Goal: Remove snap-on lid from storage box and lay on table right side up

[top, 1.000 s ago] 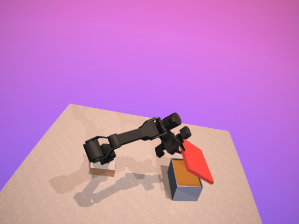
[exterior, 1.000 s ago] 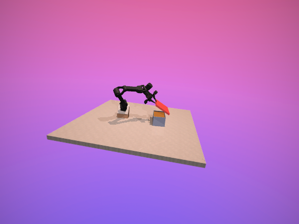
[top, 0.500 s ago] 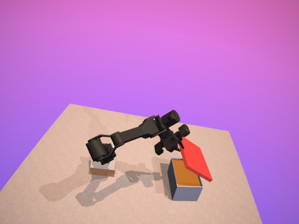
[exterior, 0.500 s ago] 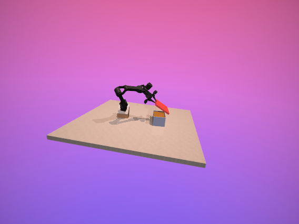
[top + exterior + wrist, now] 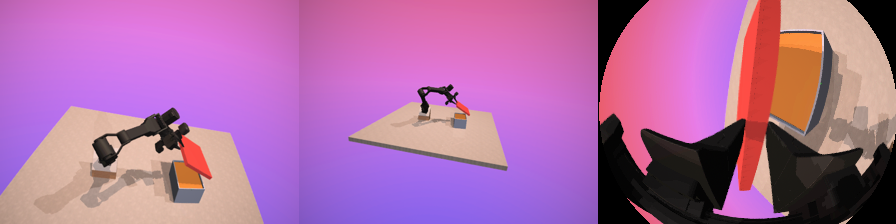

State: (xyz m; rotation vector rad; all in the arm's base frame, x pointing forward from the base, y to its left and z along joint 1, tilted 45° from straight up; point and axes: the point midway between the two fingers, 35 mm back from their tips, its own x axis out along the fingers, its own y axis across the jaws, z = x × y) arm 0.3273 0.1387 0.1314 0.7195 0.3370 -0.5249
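Note:
The red lid is off the box, in the air above it and toward its right side. It slopes down away from the arm, its far edge lowest. My gripper is shut on the lid's near edge, with one finger on each face. The grey-blue storage box stands upright and open on the table, its orange inside showing. In the top view the lid covers part of the box's right rim.
The table carries the arm's base block, left of the box. The arm reaches from it toward the box. The table's right edge lies a little beyond the box and lid.

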